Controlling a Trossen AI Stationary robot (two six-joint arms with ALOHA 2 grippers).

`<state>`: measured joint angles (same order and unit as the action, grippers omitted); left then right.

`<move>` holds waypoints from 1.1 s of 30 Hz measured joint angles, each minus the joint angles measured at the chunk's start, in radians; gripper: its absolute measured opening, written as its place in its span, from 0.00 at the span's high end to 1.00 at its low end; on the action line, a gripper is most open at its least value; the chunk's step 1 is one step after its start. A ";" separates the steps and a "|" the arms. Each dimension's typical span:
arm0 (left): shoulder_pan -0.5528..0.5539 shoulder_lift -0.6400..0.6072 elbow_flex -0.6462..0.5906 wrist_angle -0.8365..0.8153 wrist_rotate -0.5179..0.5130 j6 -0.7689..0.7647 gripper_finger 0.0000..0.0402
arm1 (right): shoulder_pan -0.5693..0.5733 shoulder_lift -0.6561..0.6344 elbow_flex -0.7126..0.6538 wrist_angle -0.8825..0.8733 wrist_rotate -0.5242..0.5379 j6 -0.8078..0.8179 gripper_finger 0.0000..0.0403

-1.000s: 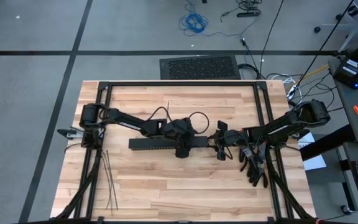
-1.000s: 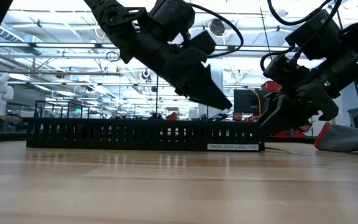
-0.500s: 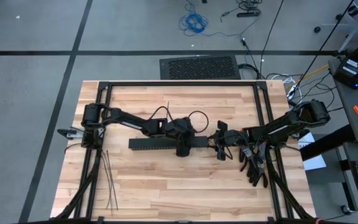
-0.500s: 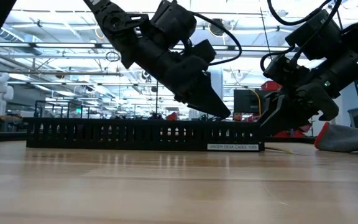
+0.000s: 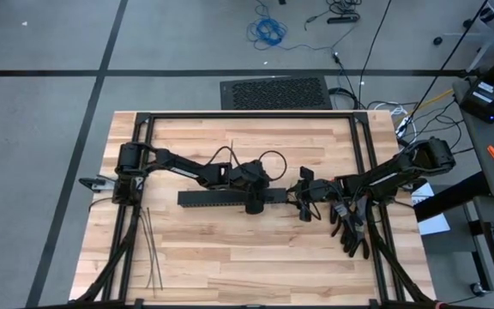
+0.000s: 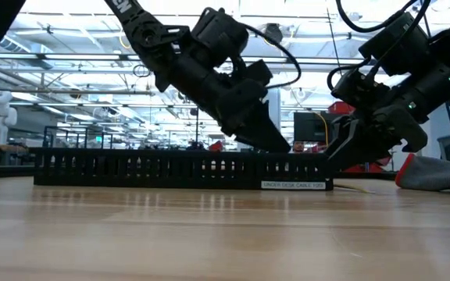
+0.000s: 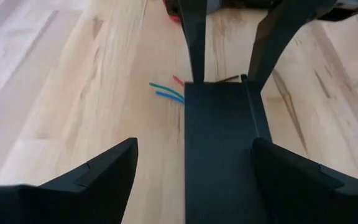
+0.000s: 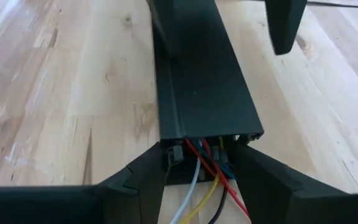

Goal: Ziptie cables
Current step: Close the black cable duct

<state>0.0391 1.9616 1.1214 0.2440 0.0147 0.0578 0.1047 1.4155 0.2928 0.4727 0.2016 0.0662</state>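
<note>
On the wooden table (image 5: 230, 257), the left gripper (image 7: 191, 168) has its fingers wide apart around the long black duct (image 5: 221, 198), while the right gripper (image 8: 197, 171) has its fingers apart at the duct's end where the cables (image 8: 197, 177) poke out, and the zipties (image 5: 150, 245) lie well apart.

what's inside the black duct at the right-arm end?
Coloured cables run into the black duct at its open end, between the right gripper fingers: red, yellow, white and black strands show. The duct's lid hides how far in they go.
</note>
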 joint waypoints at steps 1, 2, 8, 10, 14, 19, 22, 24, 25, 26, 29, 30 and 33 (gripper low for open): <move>0.000 0.001 -0.001 -0.001 0.003 -0.006 0.22 | 0.000 0.000 0.000 -0.001 -0.001 0.000 0.57; 0.000 0.003 -0.001 -0.002 0.003 -0.003 0.22 | 0.000 0.000 0.000 -0.001 0.000 0.000 0.57; 0.001 0.037 0.001 0.045 0.010 -0.012 0.22 | 0.000 0.000 -0.001 -0.003 0.000 0.000 0.57; 0.001 0.052 0.002 0.074 0.012 -0.012 0.22 | 0.000 0.000 -0.001 -0.003 -0.001 0.000 0.57; 0.002 0.077 0.002 0.123 0.013 -0.012 0.22 | 0.000 0.000 -0.001 -0.003 -0.008 0.000 0.57; 0.002 0.092 0.002 0.163 0.013 -0.019 0.22 | -0.001 0.000 -0.001 -0.002 -0.018 0.000 0.57; 0.007 0.093 0.002 0.169 0.019 -0.019 0.22 | -0.001 0.000 0.003 -0.006 -0.019 0.000 0.57; 0.011 0.094 0.002 0.170 0.023 -0.020 0.22 | 0.000 0.000 0.007 -0.012 -0.019 0.000 0.57; 0.012 0.094 0.002 0.170 0.024 -0.020 0.22 | 0.000 0.001 0.008 -0.013 -0.019 -0.001 0.57; 0.014 0.094 0.002 0.170 0.024 -0.020 0.22 | 0.000 0.001 0.009 -0.013 -0.018 -0.005 0.57; 0.015 0.094 0.001 0.170 0.026 -0.022 0.22 | 0.000 -0.002 0.010 -0.018 -0.005 -0.026 0.57; 0.015 0.094 0.001 0.170 0.026 -0.024 0.22 | 0.002 -0.008 0.010 -0.028 0.006 -0.036 0.57; 0.017 0.094 0.002 0.174 0.015 -0.026 0.22 | 0.003 -0.048 0.011 -0.086 0.046 -0.053 0.57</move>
<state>0.0558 2.0560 1.1229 0.4183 0.0300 0.0317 0.1073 1.3677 0.3037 0.3872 0.2472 0.0134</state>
